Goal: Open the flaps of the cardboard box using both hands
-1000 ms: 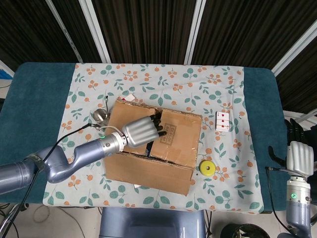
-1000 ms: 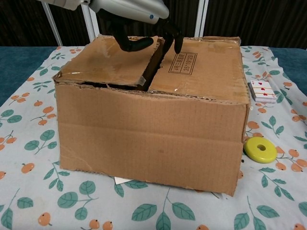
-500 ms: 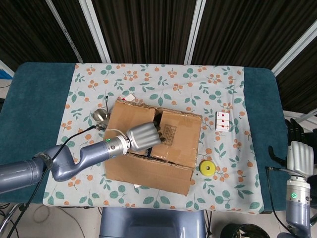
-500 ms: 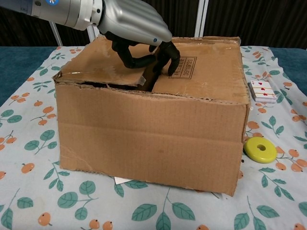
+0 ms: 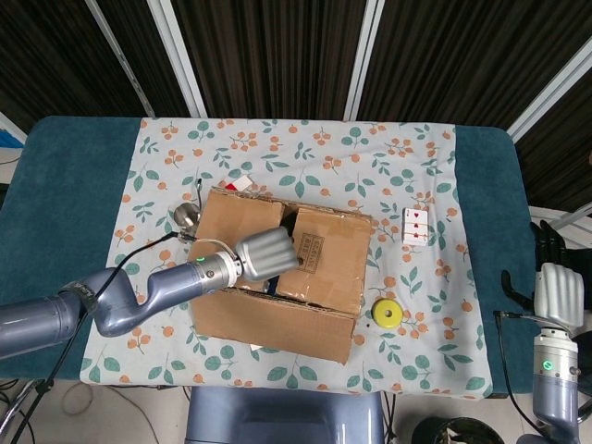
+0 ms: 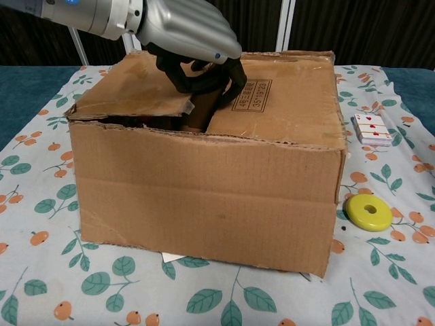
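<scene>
The cardboard box (image 5: 314,277) sits mid-table with its top flaps nearly closed and a dark seam between them. My left hand (image 5: 268,253) lies on top of the box, its fingers (image 6: 204,78) curled down into the seam and hooked around the inner edge of the left flap (image 6: 136,95). That flap is buckled and raised a little at the seam. The right flap (image 6: 289,102), which has a printed label, lies flat. My right hand (image 5: 561,294) hangs off the table's right end, far from the box, holding nothing, with its fingers apart.
A yellow ring (image 6: 368,212) lies by the box's right front corner. Playing cards (image 6: 372,129) rest further back on the right. A small metal bell (image 5: 188,216) stands at the box's left rear corner. The floral cloth (image 5: 435,166) covers the table.
My left hand's fingers have sunk deeper into the seam and hooked the left flap's edge. The box has slid slightly left, and the flap edge has lifted. The right hand has not moved.
</scene>
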Action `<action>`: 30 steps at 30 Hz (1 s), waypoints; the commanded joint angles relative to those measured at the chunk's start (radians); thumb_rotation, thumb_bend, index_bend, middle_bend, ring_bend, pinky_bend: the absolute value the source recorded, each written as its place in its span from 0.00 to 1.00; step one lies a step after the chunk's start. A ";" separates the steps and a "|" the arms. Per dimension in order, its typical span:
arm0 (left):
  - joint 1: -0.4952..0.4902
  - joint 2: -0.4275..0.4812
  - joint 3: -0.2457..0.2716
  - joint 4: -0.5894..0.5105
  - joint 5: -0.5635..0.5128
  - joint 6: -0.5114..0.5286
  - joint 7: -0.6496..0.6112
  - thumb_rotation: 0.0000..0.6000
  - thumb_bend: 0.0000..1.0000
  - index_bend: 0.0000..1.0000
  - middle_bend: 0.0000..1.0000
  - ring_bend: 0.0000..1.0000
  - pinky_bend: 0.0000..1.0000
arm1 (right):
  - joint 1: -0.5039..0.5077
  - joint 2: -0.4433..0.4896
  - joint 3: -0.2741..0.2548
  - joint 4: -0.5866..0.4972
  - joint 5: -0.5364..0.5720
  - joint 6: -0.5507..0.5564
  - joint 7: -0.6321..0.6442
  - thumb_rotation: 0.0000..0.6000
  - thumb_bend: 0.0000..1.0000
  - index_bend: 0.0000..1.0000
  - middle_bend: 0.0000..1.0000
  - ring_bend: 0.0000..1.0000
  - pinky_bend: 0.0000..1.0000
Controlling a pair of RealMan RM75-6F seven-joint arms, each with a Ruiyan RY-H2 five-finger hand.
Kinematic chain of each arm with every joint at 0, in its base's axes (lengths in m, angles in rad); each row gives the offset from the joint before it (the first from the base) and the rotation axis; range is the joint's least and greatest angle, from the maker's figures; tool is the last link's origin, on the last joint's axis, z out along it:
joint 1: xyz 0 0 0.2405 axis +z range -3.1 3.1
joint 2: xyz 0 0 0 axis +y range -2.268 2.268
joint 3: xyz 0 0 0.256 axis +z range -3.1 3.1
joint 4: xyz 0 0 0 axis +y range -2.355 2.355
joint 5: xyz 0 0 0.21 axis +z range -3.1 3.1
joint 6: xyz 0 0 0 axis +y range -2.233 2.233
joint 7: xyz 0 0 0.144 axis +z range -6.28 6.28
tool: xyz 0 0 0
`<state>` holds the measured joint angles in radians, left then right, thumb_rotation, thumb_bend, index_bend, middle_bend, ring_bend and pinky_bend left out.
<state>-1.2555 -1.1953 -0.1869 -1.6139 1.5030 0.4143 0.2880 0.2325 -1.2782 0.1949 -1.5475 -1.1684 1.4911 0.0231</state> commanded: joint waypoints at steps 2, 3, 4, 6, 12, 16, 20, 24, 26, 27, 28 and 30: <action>-0.005 0.016 -0.002 -0.007 0.000 0.011 -0.003 1.00 0.84 0.45 0.66 0.47 0.48 | -0.003 -0.001 0.005 0.001 -0.004 -0.002 0.000 1.00 0.46 0.02 0.00 0.00 0.24; -0.006 0.020 -0.003 -0.009 0.000 0.014 -0.003 1.00 0.84 0.45 0.66 0.47 0.48 | -0.004 -0.001 0.006 0.000 -0.004 -0.003 0.000 1.00 0.46 0.02 0.00 0.00 0.24; -0.006 0.028 -0.002 -0.012 0.000 0.017 -0.003 1.00 0.84 0.46 0.66 0.47 0.48 | -0.005 -0.001 0.008 0.000 -0.005 -0.004 0.000 1.00 0.46 0.02 0.00 0.00 0.24; -0.006 0.041 0.000 -0.019 0.001 0.019 -0.003 1.00 0.84 0.46 0.67 0.48 0.49 | -0.007 -0.002 0.011 -0.001 -0.006 -0.006 0.001 1.00 0.46 0.02 0.00 0.00 0.24; 0.006 0.102 0.008 -0.052 0.003 0.041 -0.006 1.00 0.84 0.46 0.67 0.48 0.50 | -0.012 -0.004 0.020 -0.005 -0.008 -0.013 0.005 1.00 0.46 0.02 0.00 0.00 0.24; 0.021 0.148 0.007 -0.078 0.006 0.070 -0.008 1.00 0.84 0.46 0.67 0.48 0.50 | -0.015 -0.005 0.022 -0.007 -0.012 -0.018 0.003 1.00 0.47 0.02 0.00 0.00 0.24; 0.039 0.195 0.006 -0.104 0.008 0.097 -0.013 1.00 0.84 0.46 0.67 0.48 0.50 | -0.017 -0.006 0.024 -0.008 -0.013 -0.021 0.002 1.00 0.47 0.02 0.00 0.00 0.24; 0.066 0.263 0.013 -0.141 0.017 0.126 -0.015 1.00 0.84 0.46 0.67 0.48 0.50 | -0.021 -0.005 0.030 -0.009 -0.014 -0.023 0.002 1.00 0.47 0.02 0.00 0.00 0.24; 0.079 0.288 0.016 -0.153 0.019 0.139 -0.016 1.00 0.84 0.46 0.67 0.48 0.50 | -0.022 -0.005 0.032 -0.010 -0.015 -0.024 0.001 1.00 0.47 0.02 0.00 0.00 0.24; 0.086 0.300 0.017 -0.159 0.020 0.146 -0.018 1.00 0.84 0.46 0.67 0.48 0.50 | -0.022 -0.006 0.032 -0.010 -0.015 -0.025 0.002 1.00 0.47 0.02 0.00 0.00 0.24; 0.096 0.317 0.019 -0.167 0.021 0.156 -0.020 1.00 0.84 0.46 0.67 0.48 0.50 | -0.023 -0.006 0.033 -0.011 -0.016 -0.027 0.002 1.00 0.47 0.02 0.00 0.00 0.24; 0.110 0.337 0.022 -0.176 0.022 0.170 -0.023 1.00 0.84 0.46 0.66 0.48 0.50 | -0.024 -0.007 0.033 -0.012 -0.018 -0.029 0.000 1.00 0.47 0.02 0.00 0.00 0.24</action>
<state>-1.1593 -0.8746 -0.1689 -1.7784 1.5225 0.5708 0.2690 0.2091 -1.2847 0.2281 -1.5591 -1.1859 1.4623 0.0236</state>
